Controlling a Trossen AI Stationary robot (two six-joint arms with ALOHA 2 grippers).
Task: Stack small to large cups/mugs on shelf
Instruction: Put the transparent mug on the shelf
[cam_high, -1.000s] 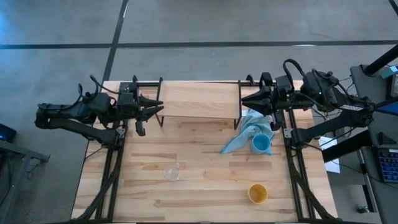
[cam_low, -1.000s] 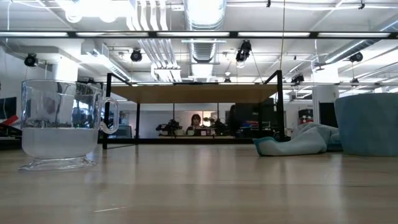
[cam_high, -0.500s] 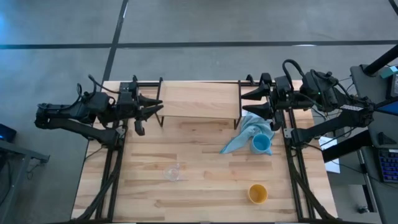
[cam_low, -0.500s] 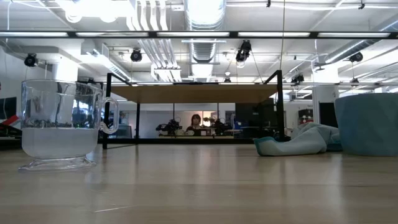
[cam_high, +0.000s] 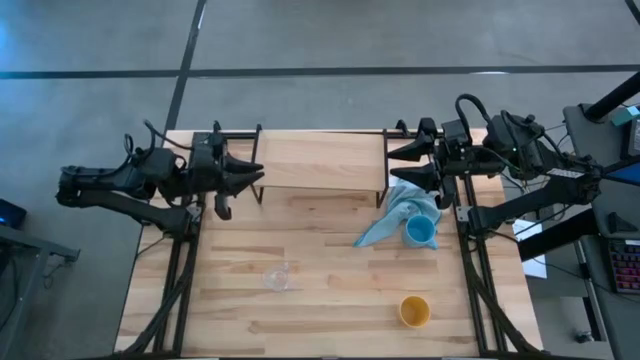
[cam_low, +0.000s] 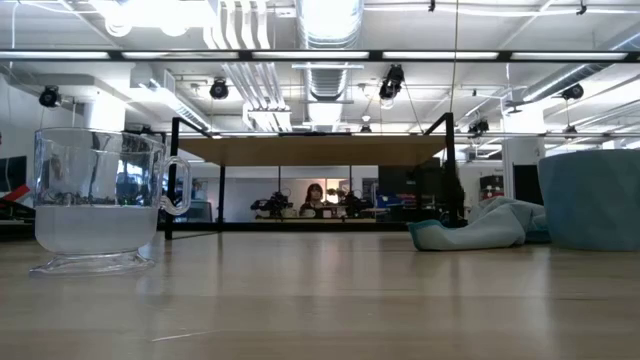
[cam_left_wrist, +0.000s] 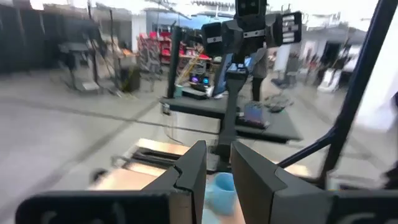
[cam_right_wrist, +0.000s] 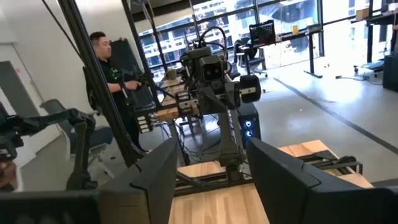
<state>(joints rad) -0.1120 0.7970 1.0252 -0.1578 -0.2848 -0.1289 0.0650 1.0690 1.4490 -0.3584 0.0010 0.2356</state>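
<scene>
1. The clear glass cup (cam_high: 276, 277) stands upright on the tabletop (cam_high: 330, 310), toward the near left of centre, well apart from the other cups; in the low view it (cam_low: 100, 200) looms close at the left, with a handle on its side.
2. The yellow-orange cup (cam_high: 414, 311) stands upright near the tabletop's front edge on the right side, well apart from the glass cup.
3. The light blue cup (cam_high: 421, 231) stands mouth up on the right half of the tabletop, touching a crumpled light blue cloth (cam_high: 392, 217) that spreads from it toward the shelf; in the low view the cup (cam_low: 592, 199) fills the right edge and the cloth (cam_low: 478, 226) lies just beside it.
4. The shelf (cam_high: 322, 161) stands at the far middle of the tabletop, a light-wood board on thin black legs, with nothing on its top.
5. The left end effector (cam_high: 250, 171) hovers just beside the shelf's left end, pointing toward it; its fingers (cam_left_wrist: 193, 171) stand slightly apart with a narrow gap and hold nothing.
6. The right end effector (cam_high: 400, 162) hovers just beside the shelf's right end, above the cloth's far edge; its fingers (cam_right_wrist: 163, 167) stand partly open and hold nothing.
7. In the right wrist view a person (cam_right_wrist: 111, 71) stands in the room beyond the tabletop.
</scene>
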